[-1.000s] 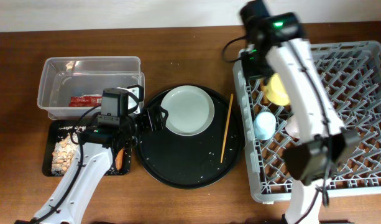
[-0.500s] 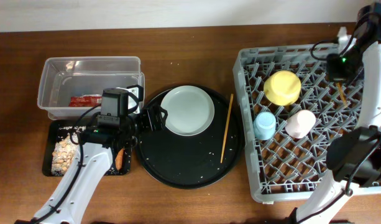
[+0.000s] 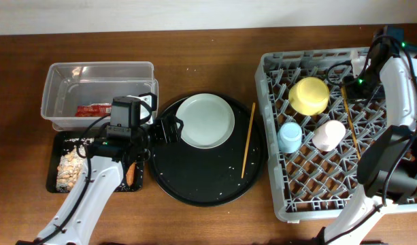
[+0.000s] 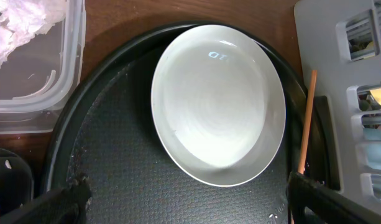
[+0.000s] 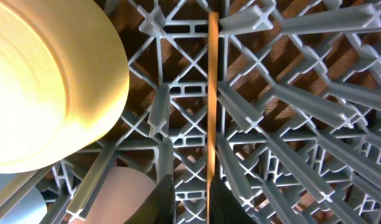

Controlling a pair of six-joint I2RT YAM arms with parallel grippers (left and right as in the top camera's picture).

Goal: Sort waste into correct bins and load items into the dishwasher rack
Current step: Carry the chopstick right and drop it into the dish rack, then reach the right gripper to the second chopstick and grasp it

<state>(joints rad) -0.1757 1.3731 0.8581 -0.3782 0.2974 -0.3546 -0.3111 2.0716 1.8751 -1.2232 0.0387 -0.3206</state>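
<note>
On the round black tray, a thin wooden chopstick (image 3: 247, 139) lies 12-to-6, 3 o'clock from my wide-open, nearer left gripper (image 3: 169, 129).

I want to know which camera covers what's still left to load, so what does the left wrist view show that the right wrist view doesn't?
Only the left wrist: the grey-white plate on the round black tray, a chopstick along the tray's right side, and the clear tub with tissue in it. Only the right wrist: the pink cup and a second chopstick running across the lattice. Both: the dishwasher rack, just its edge in the left wrist view, and the yellow bowl, glimpsed there through the rack's side.
</note>
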